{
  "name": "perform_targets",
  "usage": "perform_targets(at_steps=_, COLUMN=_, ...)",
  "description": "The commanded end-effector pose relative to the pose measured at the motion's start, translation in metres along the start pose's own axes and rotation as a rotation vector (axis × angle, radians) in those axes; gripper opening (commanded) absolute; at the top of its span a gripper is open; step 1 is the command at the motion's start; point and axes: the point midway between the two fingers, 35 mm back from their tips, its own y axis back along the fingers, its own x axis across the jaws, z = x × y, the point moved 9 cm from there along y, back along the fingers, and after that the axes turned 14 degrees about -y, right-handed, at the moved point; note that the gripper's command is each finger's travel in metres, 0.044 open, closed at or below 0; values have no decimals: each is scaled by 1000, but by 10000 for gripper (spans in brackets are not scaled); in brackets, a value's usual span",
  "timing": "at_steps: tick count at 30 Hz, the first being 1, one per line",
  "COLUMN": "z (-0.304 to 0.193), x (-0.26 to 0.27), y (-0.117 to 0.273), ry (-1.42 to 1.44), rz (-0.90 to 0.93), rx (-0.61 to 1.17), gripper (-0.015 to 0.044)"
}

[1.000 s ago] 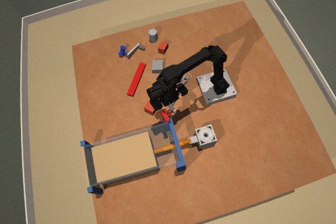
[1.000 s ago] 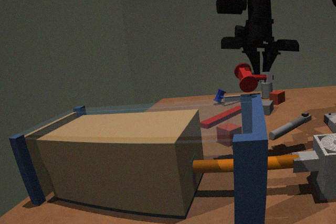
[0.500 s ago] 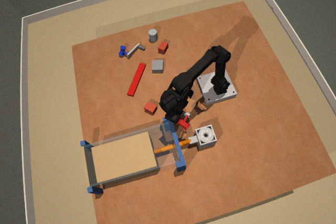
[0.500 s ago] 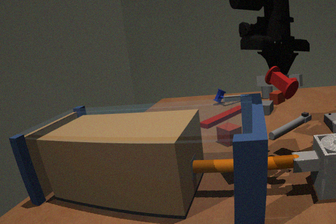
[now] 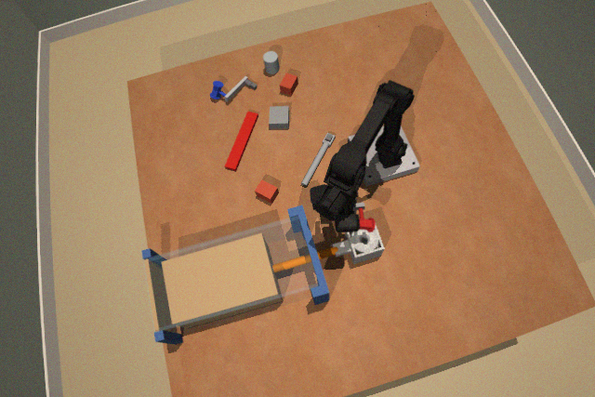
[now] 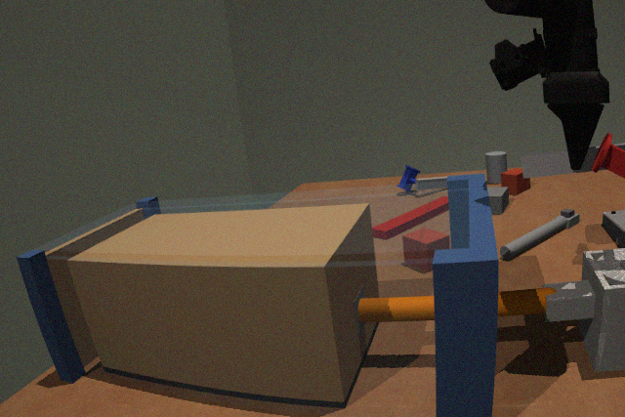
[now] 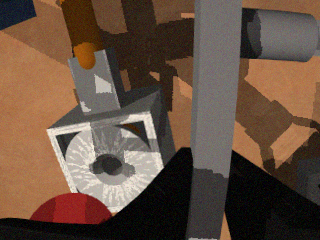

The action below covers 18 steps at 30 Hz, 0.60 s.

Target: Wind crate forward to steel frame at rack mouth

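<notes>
My gripper (image 5: 354,221) (image 6: 576,165) (image 7: 204,158) is shut on the grey arm of the red-knobbed winch handle (image 5: 366,224) (image 6: 608,152) (image 7: 216,90). The handle is in the air, its round grey end clear of the winch. The white-grey winch (image 5: 367,256) (image 6: 607,326) (image 7: 85,150) stands below and to one side, with its round top hole uncovered in the wrist view. An orange rod (image 5: 290,264) (image 6: 395,308) (image 7: 80,30) joins it to the tan crate (image 5: 220,277) (image 6: 227,321). The crate sits flat, its front set back from the blue frame (image 5: 312,256) (image 6: 464,331).
A blue-knobbed crank (image 5: 218,89) (image 6: 408,179), a red bar (image 5: 242,141) (image 6: 411,218), a grey rod (image 5: 317,160) (image 6: 534,237), a grey block (image 5: 278,117), a grey cylinder (image 5: 271,63) and red blocks (image 5: 266,191) (image 5: 288,84) lie on the bench. Clear panels surround the crate.
</notes>
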Motion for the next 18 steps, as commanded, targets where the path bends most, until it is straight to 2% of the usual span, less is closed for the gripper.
perform_targets(at_steps=1, z=-24, x=2, y=0, ry=173, rz=-5, rx=19, gripper=0)
perform_targets(at_steps=13, z=-78, x=1, y=-4, ry=597, rz=-36, rx=47, gripper=0)
perform_targets(at_steps=18, z=-83, x=0, y=-5, ry=645, rz=-40, rx=49, gripper=0)
